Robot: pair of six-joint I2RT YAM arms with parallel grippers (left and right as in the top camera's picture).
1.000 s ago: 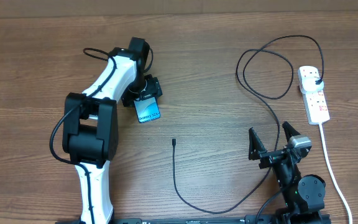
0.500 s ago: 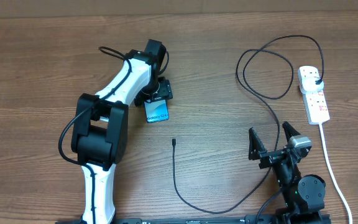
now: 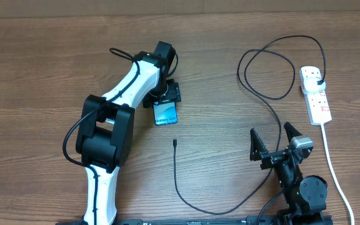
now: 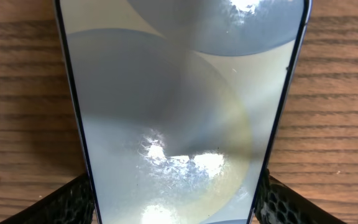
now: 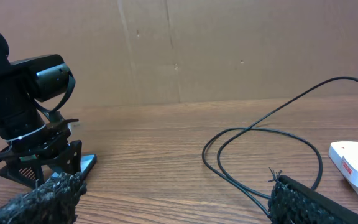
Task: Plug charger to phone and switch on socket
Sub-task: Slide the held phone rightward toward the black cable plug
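The phone (image 3: 166, 114), its light blue screen lit, sits between the fingers of my left gripper (image 3: 166, 102) left of the table's centre, and they lie along its long edges. In the left wrist view the phone (image 4: 179, 112) fills the frame, with a black finger (image 4: 67, 205) against each side. The charger (image 3: 274, 112) is a thin black cable. Its connector tip (image 3: 175, 142) lies loose just below the phone, and its plug (image 3: 319, 79) sits in the white socket (image 3: 315, 97) at the far right. My right gripper (image 3: 272, 139) stands open near the front right and holds nothing.
The socket's thick white cord (image 3: 333, 169) runs down the right side to the front edge. The cable loops widely (image 3: 267, 62) at the back right and curves along the front (image 3: 199, 209). A cardboard wall (image 5: 179, 50) stands behind the table.
My left gripper has carried the phone to the right and slightly toward the front, closer to the connector tip. The right arm, cable and socket have not moved.
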